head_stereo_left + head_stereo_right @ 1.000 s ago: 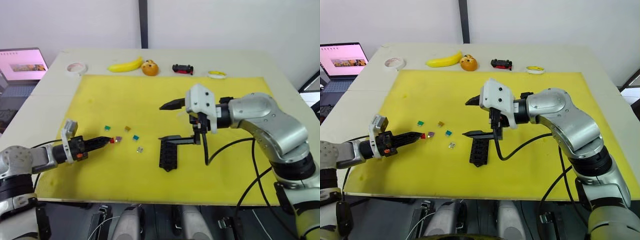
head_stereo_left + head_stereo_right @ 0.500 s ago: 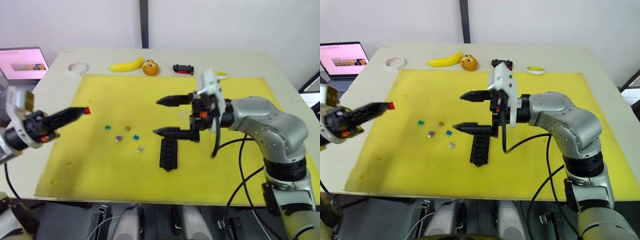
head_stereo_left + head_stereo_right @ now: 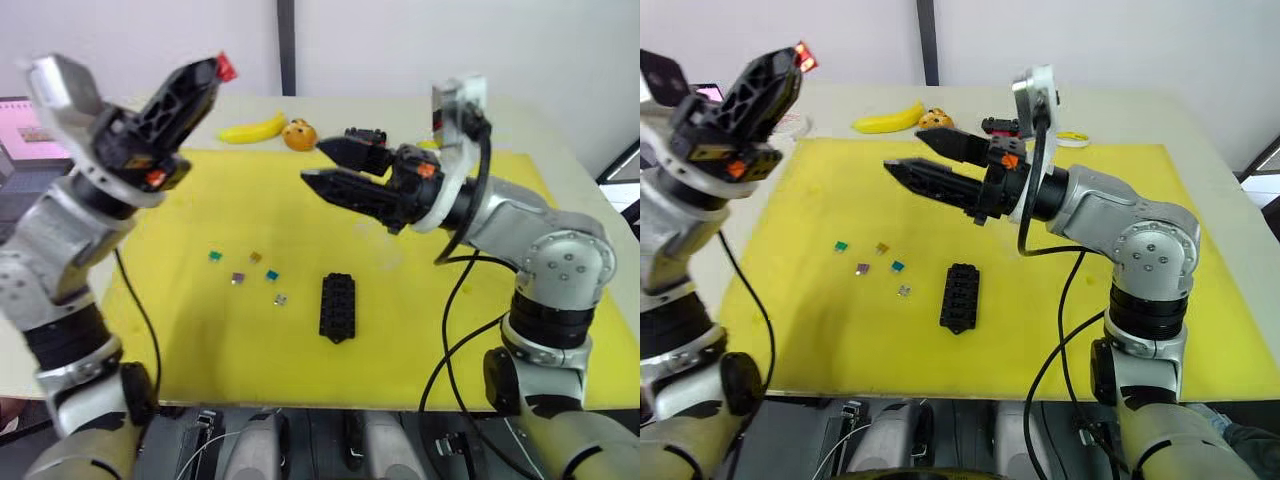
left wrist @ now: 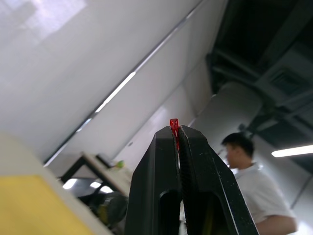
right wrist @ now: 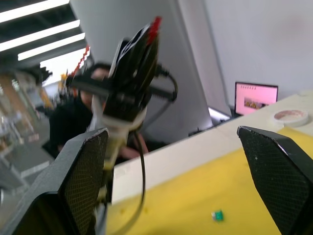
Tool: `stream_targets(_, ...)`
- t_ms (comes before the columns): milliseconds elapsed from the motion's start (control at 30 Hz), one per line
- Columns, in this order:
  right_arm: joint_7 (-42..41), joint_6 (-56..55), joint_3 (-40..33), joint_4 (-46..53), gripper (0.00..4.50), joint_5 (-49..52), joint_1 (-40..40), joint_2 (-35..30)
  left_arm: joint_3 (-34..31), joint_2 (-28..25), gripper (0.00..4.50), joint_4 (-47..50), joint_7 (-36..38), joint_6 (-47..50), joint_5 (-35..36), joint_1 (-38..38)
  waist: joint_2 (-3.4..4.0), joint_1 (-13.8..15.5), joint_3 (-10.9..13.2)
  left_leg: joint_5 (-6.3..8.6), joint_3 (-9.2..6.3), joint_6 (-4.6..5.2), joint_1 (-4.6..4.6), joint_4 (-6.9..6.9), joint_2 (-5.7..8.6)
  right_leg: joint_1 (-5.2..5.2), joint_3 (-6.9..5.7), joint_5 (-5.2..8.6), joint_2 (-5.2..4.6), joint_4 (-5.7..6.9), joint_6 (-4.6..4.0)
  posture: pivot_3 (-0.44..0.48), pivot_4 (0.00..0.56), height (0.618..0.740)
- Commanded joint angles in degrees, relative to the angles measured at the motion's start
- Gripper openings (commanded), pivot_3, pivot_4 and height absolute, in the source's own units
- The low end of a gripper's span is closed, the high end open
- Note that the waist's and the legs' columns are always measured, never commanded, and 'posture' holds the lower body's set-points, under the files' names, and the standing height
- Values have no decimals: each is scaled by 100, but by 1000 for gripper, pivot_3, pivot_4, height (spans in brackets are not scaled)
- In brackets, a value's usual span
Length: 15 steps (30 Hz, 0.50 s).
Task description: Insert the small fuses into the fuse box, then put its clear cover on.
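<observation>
The tiny red translucent blade fuse (image 3: 226, 68) is pinched at the tip of the left gripper (image 3: 207, 79), raised high. The right gripper (image 3: 925, 160) hovers with jaws spread above the small black rectangular fuse box (image 3: 336, 306) on the yellow mat (image 3: 430, 300).

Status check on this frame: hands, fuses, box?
Left hand raised, shut on red fuse. Right hand open, empty, above mat. Fuse box empty; five fuses on mat. Nothing blocking.
</observation>
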<state>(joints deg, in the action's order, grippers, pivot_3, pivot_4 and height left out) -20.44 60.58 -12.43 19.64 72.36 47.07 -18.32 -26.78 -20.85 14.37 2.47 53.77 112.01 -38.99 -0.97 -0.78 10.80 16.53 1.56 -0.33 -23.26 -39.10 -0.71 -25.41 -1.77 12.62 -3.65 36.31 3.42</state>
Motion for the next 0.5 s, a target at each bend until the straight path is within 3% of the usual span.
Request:
stream_targets(33, 739, -325, -318, -15, 4500, 671, 245, 171, 163, 135, 90, 282, 61, -339, 99, 101, 0, -1, 0, 0, 0, 1, 1, -1, -2, 0, 0, 0, 3, 2, 0, 0, 150, 737)
stream_targets(500, 1880, -972, 216, 181, 4500, 1120, 242, 582, 926, 387, 90, 328, 692, -1033, -509, 349, 0, 14, 0, -1, -5, 3, 1, -4, -2, 4, 0, 1, 33, 2, 2, 0, 150, 737)
